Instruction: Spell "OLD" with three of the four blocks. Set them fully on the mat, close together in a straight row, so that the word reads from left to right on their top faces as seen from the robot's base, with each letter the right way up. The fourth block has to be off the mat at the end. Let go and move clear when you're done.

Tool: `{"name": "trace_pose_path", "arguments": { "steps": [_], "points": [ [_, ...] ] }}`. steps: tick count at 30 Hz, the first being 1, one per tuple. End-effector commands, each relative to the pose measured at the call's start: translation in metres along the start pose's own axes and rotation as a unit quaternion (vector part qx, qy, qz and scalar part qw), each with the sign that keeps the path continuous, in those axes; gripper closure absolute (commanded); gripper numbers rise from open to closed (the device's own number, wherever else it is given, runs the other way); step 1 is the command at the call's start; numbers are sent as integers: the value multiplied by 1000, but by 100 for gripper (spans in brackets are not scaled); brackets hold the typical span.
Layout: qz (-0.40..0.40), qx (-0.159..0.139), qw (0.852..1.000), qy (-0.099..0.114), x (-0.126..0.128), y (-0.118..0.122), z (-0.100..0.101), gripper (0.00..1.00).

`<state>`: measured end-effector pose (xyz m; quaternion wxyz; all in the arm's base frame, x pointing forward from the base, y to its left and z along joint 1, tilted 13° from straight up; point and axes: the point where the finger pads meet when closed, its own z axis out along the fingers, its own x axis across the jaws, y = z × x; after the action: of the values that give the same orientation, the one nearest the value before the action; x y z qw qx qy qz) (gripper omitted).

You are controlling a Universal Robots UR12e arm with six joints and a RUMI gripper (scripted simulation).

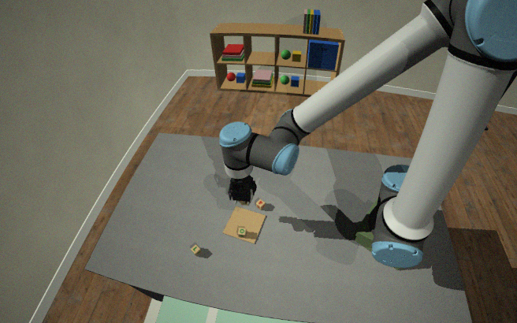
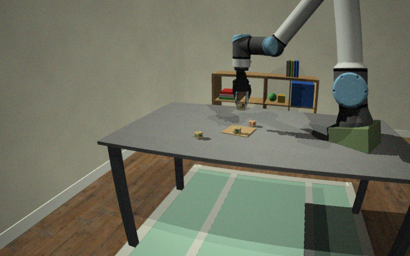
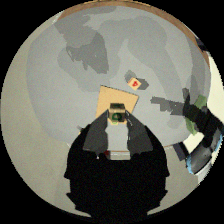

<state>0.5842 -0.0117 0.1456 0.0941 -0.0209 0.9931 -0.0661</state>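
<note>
My gripper [image 1: 243, 202] [image 2: 241, 106] [image 3: 116, 110] points down, shut on a wooden block [image 2: 240, 107] [image 3: 117, 117]. The block is held above the table, beyond the far edge of the tan mat [image 1: 232, 221] [image 2: 229, 131] [image 3: 107, 95] in the top view; its green letter is round, O or D unclear. A block with a green O [image 1: 241, 231] [image 2: 237, 130] lies on the mat near its front edge. A block with a green L [image 1: 195, 249] [image 2: 198, 135] lies off the mat at the front left. A red-lettered block [image 1: 260, 203] [image 2: 252, 123] [image 3: 134, 83] lies just off the mat's far right corner; its side shows S.
The grey table [image 1: 144, 224] [image 2: 155, 137] carries the mat and loose blocks. The green arm base [image 2: 348, 138] stands at the right. A shelf [image 1: 260, 28] with books and toys stands on the floor behind the table.
</note>
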Motion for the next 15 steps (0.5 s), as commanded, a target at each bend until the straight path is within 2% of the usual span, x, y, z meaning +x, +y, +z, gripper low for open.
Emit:
{"name": "trace_pose_path", "arguments": {
  "steps": [1, 6, 8, 15],
  "points": [
    [0, 0, 1000, -1, -1, 0, 8, 91],
    [0, 0, 1000, -1, -1, 0, 28, 91],
    [0, 0, 1000, -1, -1, 0, 28, 91],
    [0, 0, 1000, -1, -1, 0, 62, 91]
  ]
}}
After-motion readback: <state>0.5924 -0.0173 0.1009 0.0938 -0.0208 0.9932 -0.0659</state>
